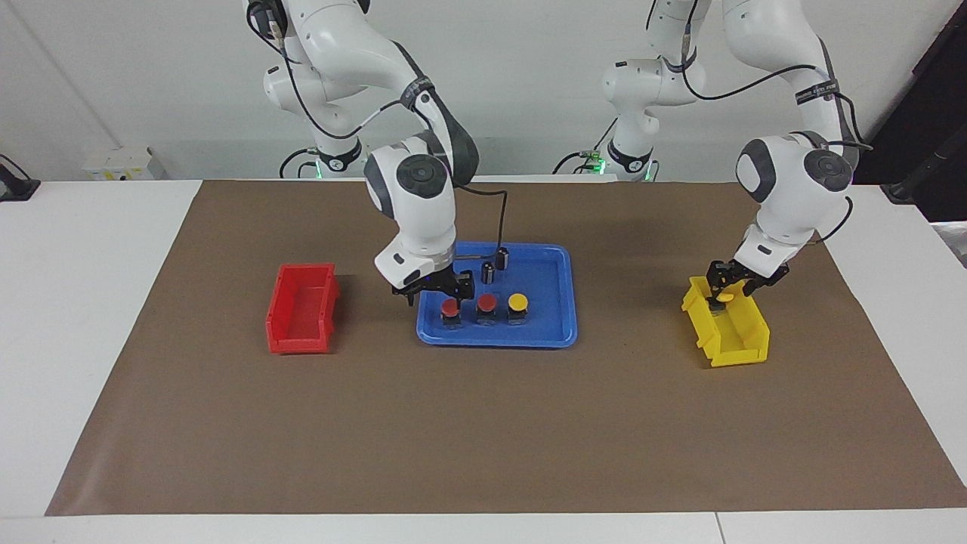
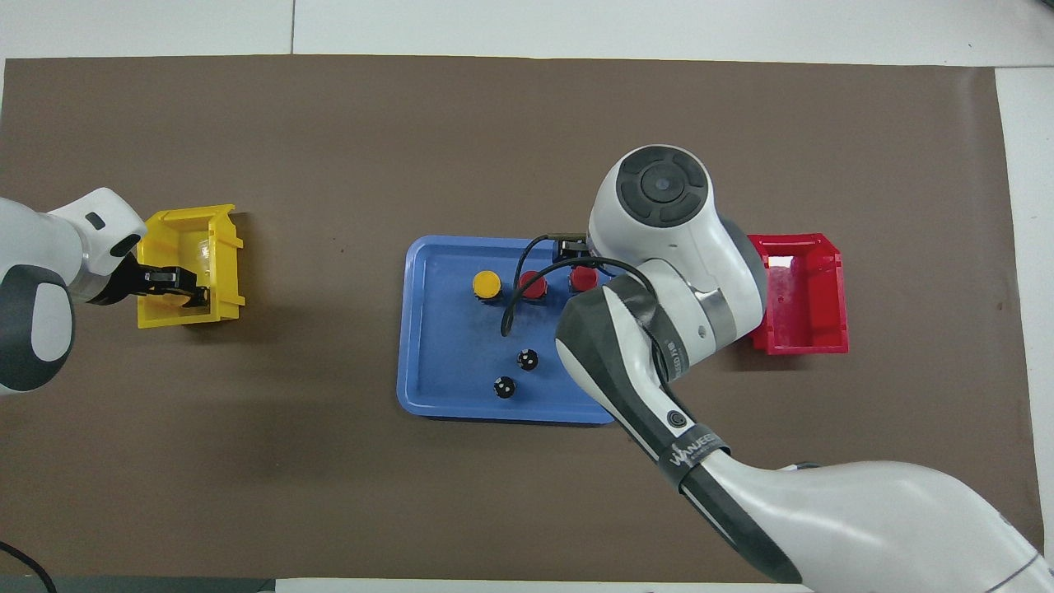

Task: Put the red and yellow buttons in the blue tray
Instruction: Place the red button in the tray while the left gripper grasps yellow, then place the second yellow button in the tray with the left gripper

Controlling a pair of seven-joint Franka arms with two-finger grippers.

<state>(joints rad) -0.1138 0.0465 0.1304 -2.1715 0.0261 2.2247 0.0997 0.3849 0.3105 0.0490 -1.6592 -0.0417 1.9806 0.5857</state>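
Observation:
In the blue tray (image 1: pixel 545 337) (image 2: pixel 436 387), three buttons stand in a row: two red buttons (image 1: pixel 450 307) (image 1: pixel 486 303) (image 2: pixel 583 278) (image 2: pixel 533 285) and a yellow button (image 1: pixel 517 301) (image 2: pixel 487 284). My right gripper (image 1: pixel 440 293) hangs open just above the end red button, at the tray's edge toward the red bin, holding nothing. A second yellow button (image 1: pixel 724 298) sits in the yellow bin (image 1: pixel 731 334) (image 2: pixel 193 239). My left gripper (image 1: pixel 725 289) (image 2: pixel 185 288) is down in that bin, partly open over it. From overhead the gripper hides this button.
Two small dark cylinders (image 1: pixel 502 258) (image 2: pixel 527 359) stand in the tray, nearer the robots than the buttons. A red bin (image 1: pixel 302 306) (image 2: pixel 803 301) sits on the brown mat toward the right arm's end. The yellow bin lies toward the left arm's end.

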